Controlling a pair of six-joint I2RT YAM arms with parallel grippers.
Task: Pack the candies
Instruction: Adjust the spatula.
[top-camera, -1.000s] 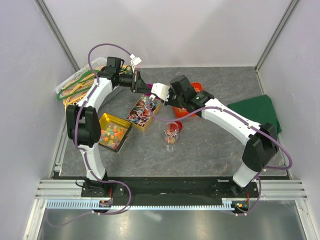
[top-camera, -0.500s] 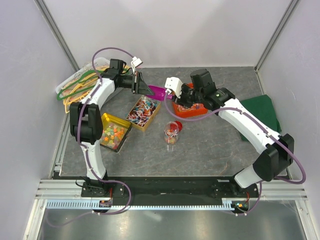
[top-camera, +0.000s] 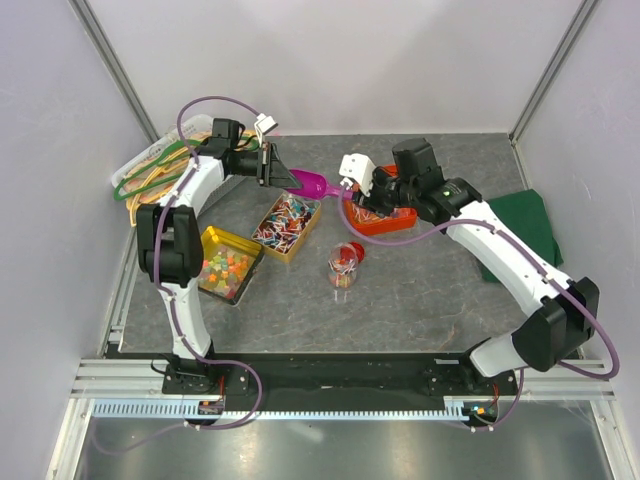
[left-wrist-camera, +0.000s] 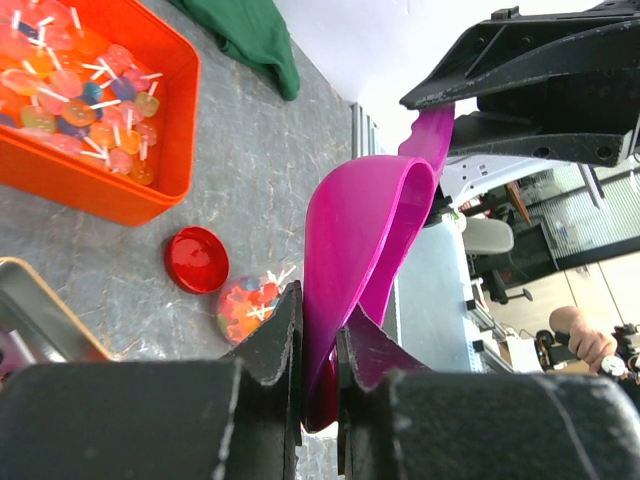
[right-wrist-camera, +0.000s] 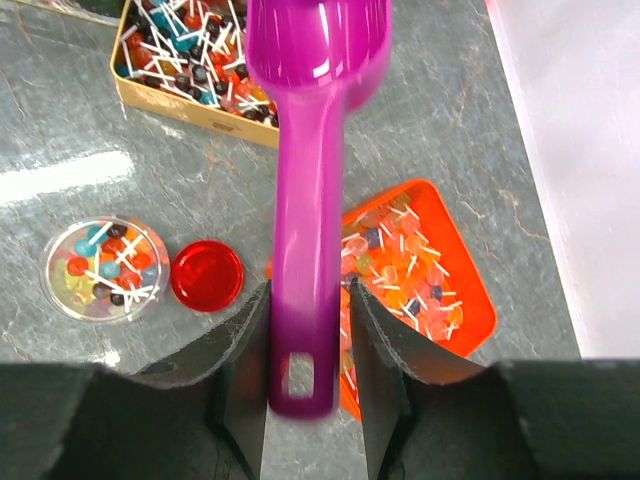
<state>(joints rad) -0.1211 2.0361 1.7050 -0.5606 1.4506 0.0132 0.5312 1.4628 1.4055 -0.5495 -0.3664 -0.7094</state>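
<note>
- The left hand (left-wrist-camera: 318, 322) is clenched on the bowl rim of the purple scoop (top-camera: 312, 184), holding it in the air over the far part of the bench (top-camera: 430, 290).
- The right hand (right-wrist-camera: 308, 298) has a finger close on either side of the scoop's handle. I cannot tell whether they press on it.
- The candies (top-camera: 288, 220) lie in two gold tins (top-camera: 211, 238) at the left, an orange tray (top-camera: 385, 229) at the far right, and a clear jar (top-camera: 343, 268) in the middle.
- A red lid (top-camera: 359, 252) lies just beside the jar.
</note>
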